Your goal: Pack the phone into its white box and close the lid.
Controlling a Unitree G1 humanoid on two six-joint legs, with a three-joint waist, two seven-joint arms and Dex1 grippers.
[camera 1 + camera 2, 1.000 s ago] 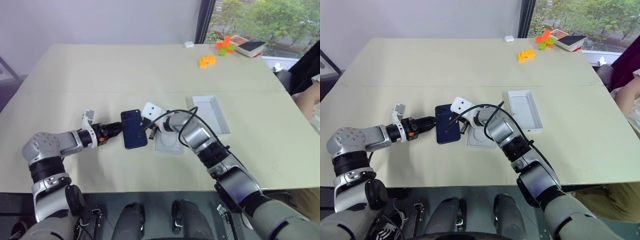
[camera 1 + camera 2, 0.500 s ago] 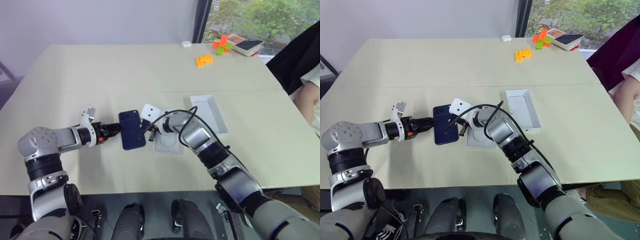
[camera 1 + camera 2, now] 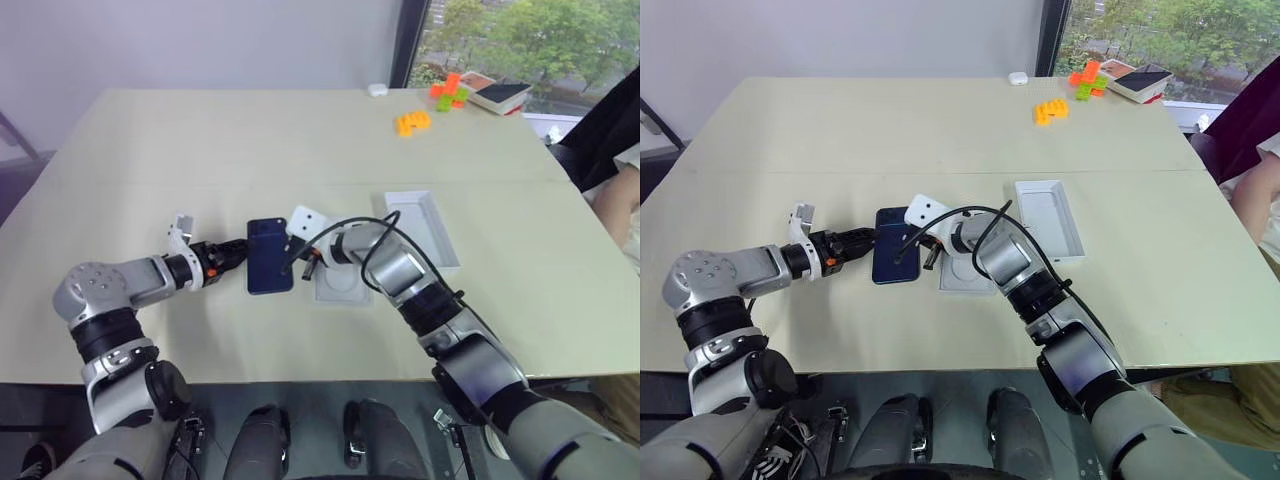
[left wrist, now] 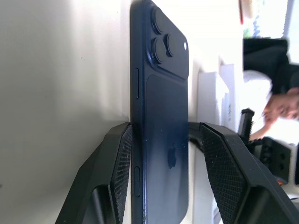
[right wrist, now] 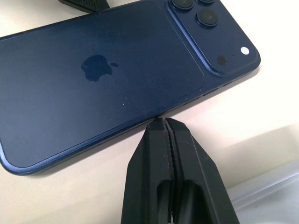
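Between the two grippers the phone (image 3: 270,269) lies flat on the table (image 3: 200,150), long axis pointing away from the robot. Left gripper (image 4: 163,154), fingers spread, straddles its left edge (not clamped, by my reading); right gripper (image 5: 164,125), pressed together, touches the opposite edge. White box (image 3: 425,228) lies further right.

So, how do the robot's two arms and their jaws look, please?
Both arms are built of rounded silver-grey segments joined by black rings. The left gripper has black jaws with a finely textured inner face, an orange part behind them and a white bracket on the wrist. The right gripper is black too, with a white block and a looping black cable.
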